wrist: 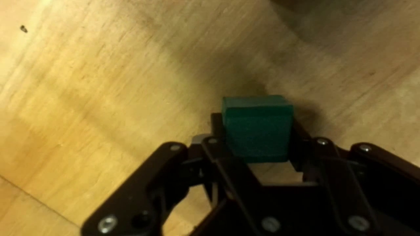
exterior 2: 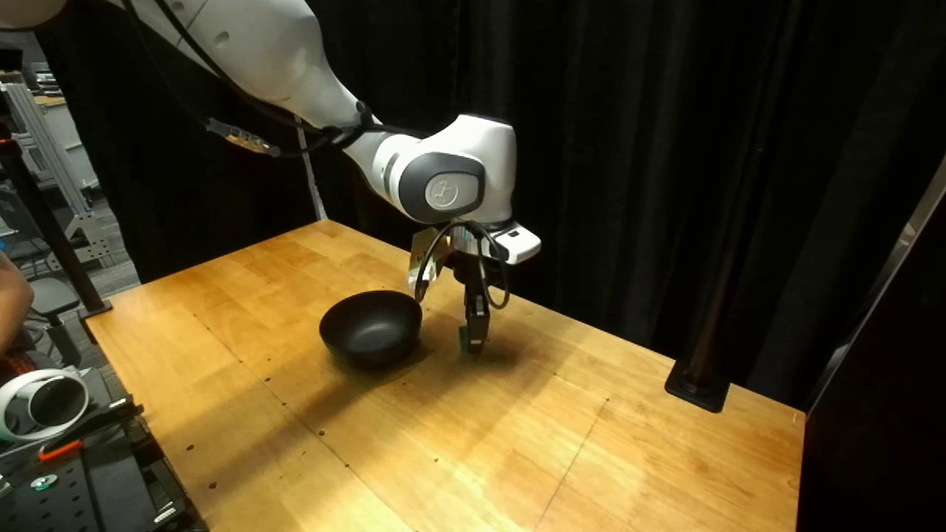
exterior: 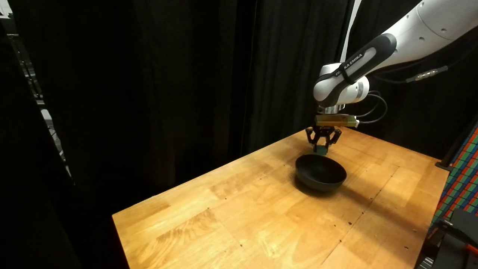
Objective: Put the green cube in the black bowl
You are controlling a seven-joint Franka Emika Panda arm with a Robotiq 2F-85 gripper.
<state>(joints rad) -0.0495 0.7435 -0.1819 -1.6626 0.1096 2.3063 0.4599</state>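
Note:
The green cube (wrist: 258, 134) sits between the two black fingers of my gripper (wrist: 257, 144) in the wrist view, with a finger against each side. In both exterior views the cube (exterior: 320, 150) (exterior 2: 464, 340) shows small at the fingertips. My gripper (exterior: 322, 144) (exterior 2: 477, 343) points straight down and appears to hold the cube a little above the table. The black bowl (exterior: 321, 172) (exterior 2: 373, 329) stands upright on the table beside the gripper, apart from it, and its visible inside is empty. In the wrist view only a dark patch shows at the top right.
The wooden table (exterior: 261, 224) (exterior 2: 458, 458) carries the bowl. Black posts with flat bases stand at the table's edges (exterior 2: 698, 384) (exterior: 444, 164). A black cart with tools (exterior 2: 81, 473) stands beside the table. Black curtains hang behind.

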